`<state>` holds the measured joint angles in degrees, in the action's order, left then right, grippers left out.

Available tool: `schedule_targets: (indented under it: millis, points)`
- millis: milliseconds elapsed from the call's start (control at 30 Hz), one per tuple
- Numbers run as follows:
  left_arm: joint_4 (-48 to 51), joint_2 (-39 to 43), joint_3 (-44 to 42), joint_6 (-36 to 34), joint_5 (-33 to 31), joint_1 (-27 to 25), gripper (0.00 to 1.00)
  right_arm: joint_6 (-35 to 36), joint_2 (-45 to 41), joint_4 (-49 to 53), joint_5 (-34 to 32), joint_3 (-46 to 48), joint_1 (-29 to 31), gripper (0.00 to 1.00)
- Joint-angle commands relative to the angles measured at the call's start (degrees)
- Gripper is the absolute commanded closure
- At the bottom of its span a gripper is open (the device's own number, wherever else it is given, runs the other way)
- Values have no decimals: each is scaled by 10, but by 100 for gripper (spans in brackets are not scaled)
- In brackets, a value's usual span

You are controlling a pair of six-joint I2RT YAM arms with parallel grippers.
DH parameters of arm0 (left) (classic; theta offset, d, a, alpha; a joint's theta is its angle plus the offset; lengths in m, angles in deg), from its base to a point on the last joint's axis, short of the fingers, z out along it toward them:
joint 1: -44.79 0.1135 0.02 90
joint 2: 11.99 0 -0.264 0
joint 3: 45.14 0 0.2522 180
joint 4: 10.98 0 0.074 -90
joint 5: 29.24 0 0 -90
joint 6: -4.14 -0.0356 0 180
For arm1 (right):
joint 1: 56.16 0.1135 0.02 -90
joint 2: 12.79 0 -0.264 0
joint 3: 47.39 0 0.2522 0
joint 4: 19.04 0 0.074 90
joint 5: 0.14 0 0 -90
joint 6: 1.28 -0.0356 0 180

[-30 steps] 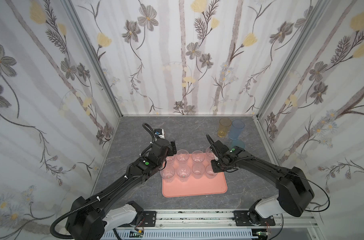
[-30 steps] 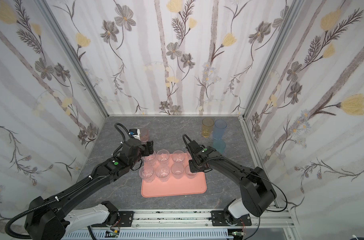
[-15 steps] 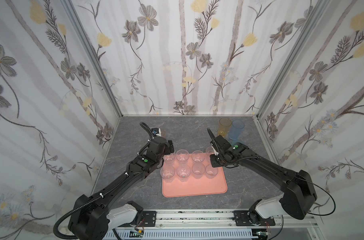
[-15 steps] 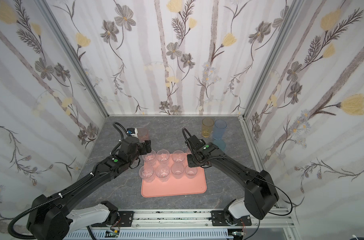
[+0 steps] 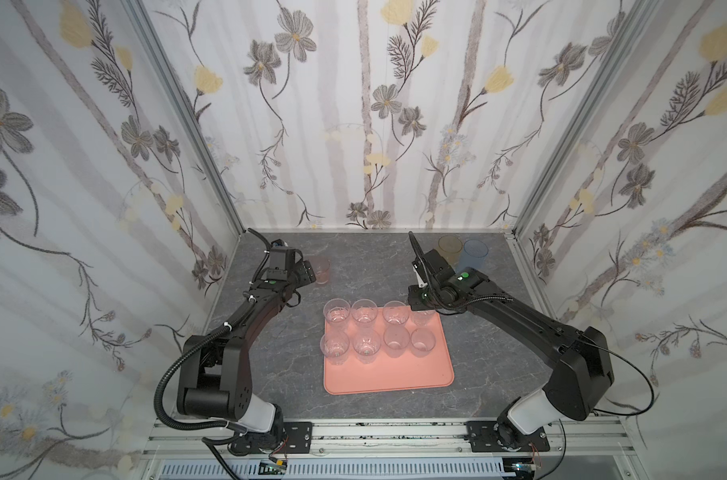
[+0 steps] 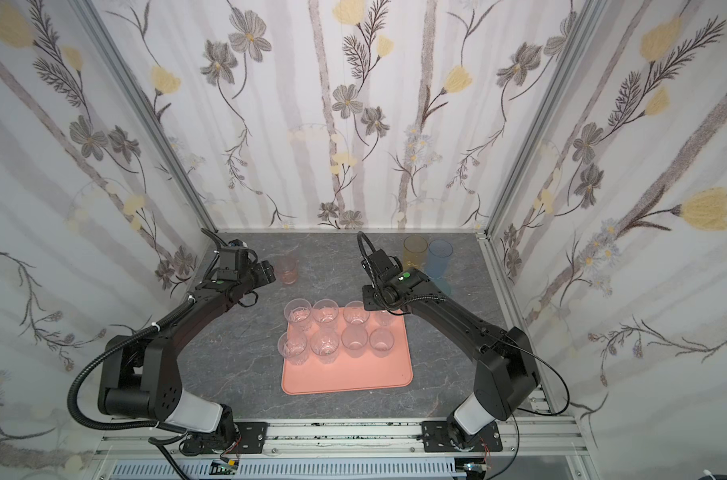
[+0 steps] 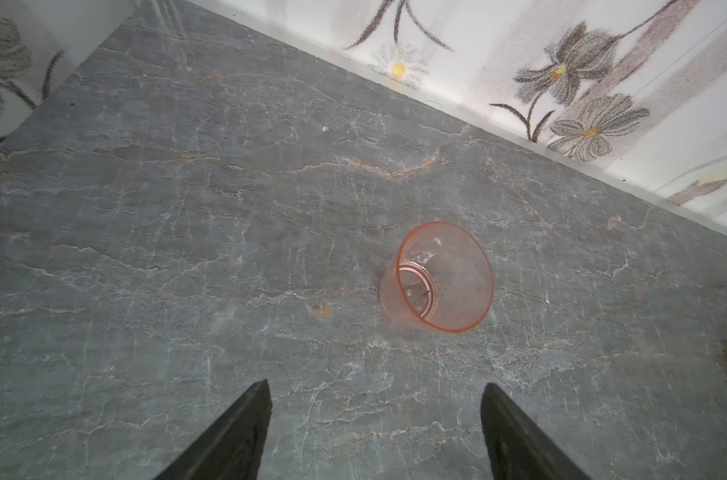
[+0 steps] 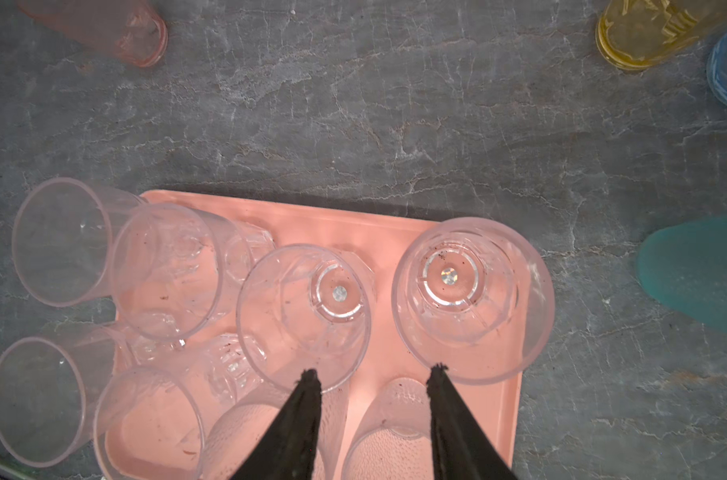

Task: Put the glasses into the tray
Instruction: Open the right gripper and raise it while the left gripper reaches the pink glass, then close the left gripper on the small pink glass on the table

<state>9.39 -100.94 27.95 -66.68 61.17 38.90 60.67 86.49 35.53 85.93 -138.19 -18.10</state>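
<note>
So, pink tumbler (image 7: pixel 436 278) sits on the desk (image 7: pixel 187 208), off the tray (image 5: pixel 388 378) holding eight clear glasses (image 5: pixel 363 311). Left tool (image 7: pixel 374 386) spread, empty, off-centre: might clip and topple it. Right tool (image 8: pixel 373 371) parted, empty, over the tray.

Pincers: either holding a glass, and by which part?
Neither. Left pincer open, empty, facing short pink transparent tumbler; right pincer open, empty, over flat salmon-pink tray.

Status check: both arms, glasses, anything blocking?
Left gripper open, empty, short of pink glass. Right gripper open, empty, over tray. Eight clear glasses on tray; amber glass, blue glass, teal glass off it. Nothing blocking pink glass.
</note>
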Motion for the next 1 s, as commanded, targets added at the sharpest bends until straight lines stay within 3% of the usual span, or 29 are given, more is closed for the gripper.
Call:
schedule_targets:
  millis: [0, 300, 967]
  points:
    - [-8, -39, 34, -18, 54, 11, 21, -12, 11, -40, 14, -13, 0, 56]
    - [-1, -128, 95, -29, 73, 12, 32, -18, 16, -58, 22, -1, 0, 56]
    - [5, -208, 144, -34, 48, 3, 53, -24, 18, -78, 31, 19, 1, 55]
